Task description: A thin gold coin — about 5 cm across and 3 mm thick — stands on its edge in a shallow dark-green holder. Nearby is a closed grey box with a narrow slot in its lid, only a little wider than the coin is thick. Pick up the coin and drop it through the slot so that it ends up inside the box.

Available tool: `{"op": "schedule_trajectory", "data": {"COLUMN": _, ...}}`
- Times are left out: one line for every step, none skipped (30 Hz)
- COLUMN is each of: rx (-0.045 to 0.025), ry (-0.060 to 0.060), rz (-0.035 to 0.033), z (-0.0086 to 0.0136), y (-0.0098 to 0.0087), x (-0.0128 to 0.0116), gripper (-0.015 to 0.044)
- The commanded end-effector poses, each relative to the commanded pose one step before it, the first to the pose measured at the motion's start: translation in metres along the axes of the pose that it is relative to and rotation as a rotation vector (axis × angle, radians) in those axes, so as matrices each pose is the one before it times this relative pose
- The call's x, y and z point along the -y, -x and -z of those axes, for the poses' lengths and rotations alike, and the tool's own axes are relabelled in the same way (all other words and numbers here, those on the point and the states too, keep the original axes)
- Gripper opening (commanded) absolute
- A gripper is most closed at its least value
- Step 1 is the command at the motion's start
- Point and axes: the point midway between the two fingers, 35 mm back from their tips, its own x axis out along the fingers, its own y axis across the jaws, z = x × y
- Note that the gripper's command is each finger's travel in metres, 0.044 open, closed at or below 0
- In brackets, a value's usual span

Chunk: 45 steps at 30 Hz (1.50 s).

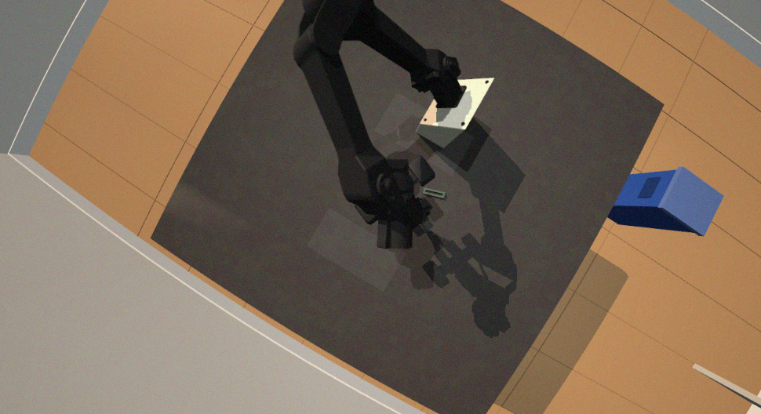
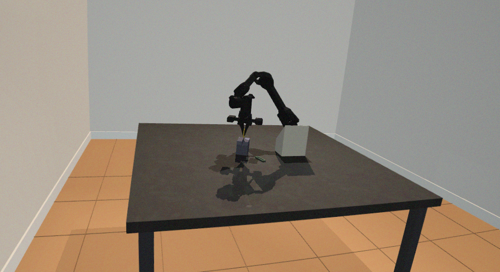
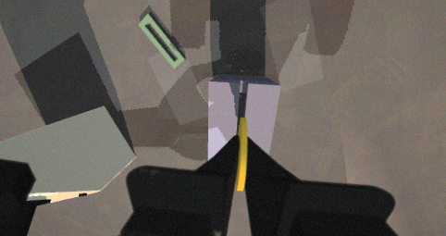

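My gripper (image 3: pixel 240 141) (image 2: pixel 244 131) is shut on the gold coin (image 3: pixel 242 155) (image 2: pixel 244 132), which stands on edge between the fingertips. The grey box (image 3: pixel 264 105) (image 2: pixel 242 148) is directly below; its lid looks pale lilac. The dark slot (image 3: pixel 242 102) runs lengthwise on the lid, and the coin looks roughly in line with it in the wrist view. The coin's lower edge appears just above the lid in the exterior view; whether it touches is not clear. The green holder (image 1: pixel 434 192) (image 2: pixel 260 158) (image 3: pixel 162 42) is empty. In the top view the arm hides the box and coin.
The arm's base stands on a large pale block (image 1: pixel 444 136) (image 2: pixel 295 140) (image 3: pixel 69 151), beyond the holder from the grey box. All stand on the dark table (image 1: pixel 239 161) (image 2: pixel 175 189). A blue object (image 1: pixel 692 201) is beyond the table's edge in the top view.
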Motion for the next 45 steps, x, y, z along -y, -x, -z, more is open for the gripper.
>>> {"op": "schedule_trajectory", "data": {"rx": -0.00688, "ry": 0.0109, "rz": 0.00088, "z": 0.00056, "y": -0.00296, "x": -0.00134, "gripper": 0.0}}
{"op": "schedule_trajectory", "data": {"rx": -0.00001, "ry": 0.0002, "rz": 0.00001, "z": -0.00008, "y": -0.00042, "x": -0.00001, "gripper": 0.0}}
{"op": "schedule_trajectory", "data": {"rx": -0.00001, "ry": 0.0001, "rz": 0.00001, "z": -0.00004, "y": -0.00043, "x": 0.0, "gripper": 0.0}}
{"op": "schedule_trajectory", "data": {"rx": -0.00002, "ry": 0.0, "rz": 0.00001, "z": 0.0, "y": -0.00044, "x": 0.00001, "gripper": 0.0}}
{"op": "schedule_trajectory", "data": {"rx": -0.00002, "ry": -0.0001, "rz": 0.00001, "z": 0.00003, "y": -0.00045, "x": 0.00003, "gripper": 0.0}}
{"op": "schedule_trajectory", "data": {"rx": -0.00002, "ry": -0.0002, "rz": 0.00001, "z": 0.00005, "y": -0.00045, "x": 0.00004, "gripper": 0.0}}
{"op": "schedule_trajectory", "data": {"rx": -0.00002, "ry": -0.0002, "rz": 0.00001, "z": 0.00005, "y": -0.00045, "x": 0.00003, "gripper": 0.0}}
{"op": "schedule_trajectory", "data": {"rx": -0.00002, "ry": -0.0001, "rz": 0.00001, "z": 0.00004, "y": -0.00044, "x": 0.00002, "gripper": 0.0}}
{"op": "schedule_trajectory", "data": {"rx": -0.00002, "ry": -0.0001, "rz": 0.00001, "z": 0.00003, "y": -0.00044, "x": 0.0, "gripper": 0.0}}
{"op": "schedule_trajectory", "data": {"rx": -0.00002, "ry": 0.0, "rz": 0.00001, "z": 0.00002, "y": -0.00043, "x": -0.00002, "gripper": 0.0}}
{"op": "schedule_trajectory", "data": {"rx": -0.00002, "ry": 0.0001, "rz": 0.00001, "z": 0.00002, "y": -0.00043, "x": -0.00003, "gripper": 0.0}}
{"op": "schedule_trajectory", "data": {"rx": -0.00002, "ry": 0.0001, "rz": 0.00001, "z": 0.00001, "y": -0.00043, "x": -0.00004, "gripper": 0.0}}
{"op": "schedule_trajectory", "data": {"rx": -0.00002, "ry": 0.0001, "rz": 0.00001, "z": 0.00001, "y": -0.00042, "x": -0.00005, "gripper": 0.0}}
{"op": "schedule_trajectory", "data": {"rx": -0.00002, "ry": 0.0001, "rz": 0.00001, "z": 0.0, "y": -0.00042, "x": -0.00004, "gripper": 0.0}}
{"op": "schedule_trajectory", "data": {"rx": -0.00002, "ry": 0.0001, "rz": 0.00001, "z": 0.0, "y": -0.00041, "x": -0.00003, "gripper": 0.0}}
{"op": "schedule_trajectory", "data": {"rx": -0.00002, "ry": 0.0001, "rz": 0.00001, "z": 0.00001, "y": -0.00041, "x": -0.00002, "gripper": 0.0}}
{"op": "schedule_trajectory", "data": {"rx": -0.00002, "ry": 0.0, "rz": 0.00001, "z": 0.00001, "y": -0.00041, "x": -0.00001, "gripper": 0.0}}
{"op": "schedule_trajectory", "data": {"rx": -0.00001, "ry": 0.0, "rz": 0.00001, "z": 0.0, "y": -0.00042, "x": 0.0, "gripper": 0.0}}
{"op": "schedule_trajectory", "data": {"rx": -0.00001, "ry": 0.0, "rz": 0.00001, "z": 0.0, "y": -0.00042, "x": 0.00001, "gripper": 0.0}}
{"op": "schedule_trajectory", "data": {"rx": -0.00001, "ry": -0.0001, "rz": 0.00001, "z": 0.0, "y": -0.00042, "x": 0.00002, "gripper": 0.0}}
{"op": "schedule_trajectory", "data": {"rx": 0.00699, "ry": -0.0107, "rz": -0.00071, "z": -0.0009, "y": 0.00254, "x": 0.00148, "gripper": 0.0026}}
{"op": "schedule_trajectory", "data": {"rx": 0.0, "ry": 0.0, "rz": 0.0, "z": 0.0, "y": 0.0, "x": 0.0, "gripper": 0.0053}}
{"op": "schedule_trajectory", "data": {"rx": 0.0, "ry": 0.0, "rz": 0.0, "z": 0.0, "y": 0.0, "x": 0.0, "gripper": 0.0079}}
{"op": "schedule_trajectory", "data": {"rx": 0.0, "ry": 0.0, "rz": 0.0, "z": 0.0, "y": 0.0, "x": 0.0, "gripper": 0.0105}}
{"op": "schedule_trajectory", "data": {"rx": 0.0, "ry": 0.0, "rz": 0.0, "z": 0.0, "y": 0.0, "x": 0.0, "gripper": 0.0131}}
{"op": "schedule_trajectory", "data": {"rx": 0.0, "ry": 0.0, "rz": 0.0, "z": 0.0, "y": 0.0, "x": 0.0, "gripper": 0.0157}}
{"op": "schedule_trajectory", "data": {"rx": 0.0, "ry": 0.0, "rz": 0.0, "z": 0.0, "y": 0.0, "x": 0.0, "gripper": 0.0161}}
{"op": "schedule_trajectory", "data": {"rx": 0.0, "ry": 0.0, "rz": 0.0, "z": 0.0, "y": 0.0, "x": 0.0, "gripper": 0.0161}}
{"op": "schedule_trajectory", "data": {"rx": 0.0, "ry": 0.0, "rz": 0.0, "z": 0.0, "y": 0.0, "x": 0.0, "gripper": 0.0161}}
{"op": "schedule_trajectory", "data": {"rx": 0.0, "ry": 0.0, "rz": 0.0, "z": 0.0, "y": 0.0, "x": 0.0, "gripper": 0.0161}}
{"op": "schedule_trajectory", "data": {"rx": 0.0, "ry": 0.0, "rz": 0.0, "z": 0.0, "y": 0.0, "x": 0.0, "gripper": 0.0161}}
{"op": "schedule_trajectory", "data": {"rx": 0.0, "ry": 0.0, "rz": 0.0, "z": 0.0, "y": 0.0, "x": 0.0, "gripper": 0.0161}}
{"op": "schedule_trajectory", "data": {"rx": 0.0, "ry": 0.0, "rz": 0.0, "z": 0.0, "y": 0.0, "x": 0.0, "gripper": 0.0161}}
{"op": "schedule_trajectory", "data": {"rx": 0.0, "ry": 0.0, "rz": 0.0, "z": 0.0, "y": 0.0, "x": 0.0, "gripper": 0.0161}}
{"op": "schedule_trajectory", "data": {"rx": 0.0, "ry": 0.0, "rz": 0.0, "z": 0.0, "y": 0.0, "x": 0.0, "gripper": 0.0161}}
{"op": "schedule_trajectory", "data": {"rx": 0.00007, "ry": 0.0001, "rz": -0.00002, "z": -0.00003, "y": 0.00073, "x": 0.0, "gripper": 0.0187}}
{"op": "schedule_trajectory", "data": {"rx": 0.00019, "ry": 0.0002, "rz": -0.00006, "z": -0.00007, "y": 0.00219, "x": -0.00001, "gripper": 0.0213}}
{"op": "schedule_trajectory", "data": {"rx": 0.00016, "ry": 0.0002, "rz": -0.00013, "z": -0.00008, "y": 0.00364, "x": -0.00004, "gripper": 0.0239}}
{"op": "schedule_trajectory", "data": {"rx": 0.00006, "ry": 0.0003, "rz": -0.00017, "z": -0.00005, "y": 0.00472, "x": -0.0001, "gripper": 0.0266}}
{"op": "schedule_trajectory", "data": {"rx": -0.00002, "ry": 0.0002, "rz": -0.00012, "z": 0.00001, "y": 0.00365, "x": -0.00011, "gripper": 0.0292}}
{"op": "schedule_trajectory", "data": {"rx": -0.00004, "ry": 0.0001, "rz": -0.00007, "z": 0.00003, "y": 0.0022, "x": -0.00008, "gripper": 0.0318}}
{"op": "schedule_trajectory", "data": {"rx": -0.00002, "ry": 0.0, "rz": -0.00002, "z": 0.00001, "y": 0.00073, "x": -0.00003, "gripper": 0.0344}}
{"op": "schedule_trajectory", "data": {"rx": -0.00046, "ry": 0.0007, "rz": -0.0002, "z": 0.00003, "y": 0.00224, "x": -0.00013, "gripper": 0.0371}}
{"op": "schedule_trajectory", "data": {"rx": -0.00154, "ry": 0.002, "rz": -0.00053, "z": 0.00021, "y": 0.00675, "x": -0.00045, "gripper": 0.0397}}
{"op": "schedule_trajectory", "data": {"rx": -0.00307, "ry": 0.0032, "rz": -0.00068, "z": 0.00069, "y": 0.01132, "x": -0.00098, "gripper": 0.0423}}
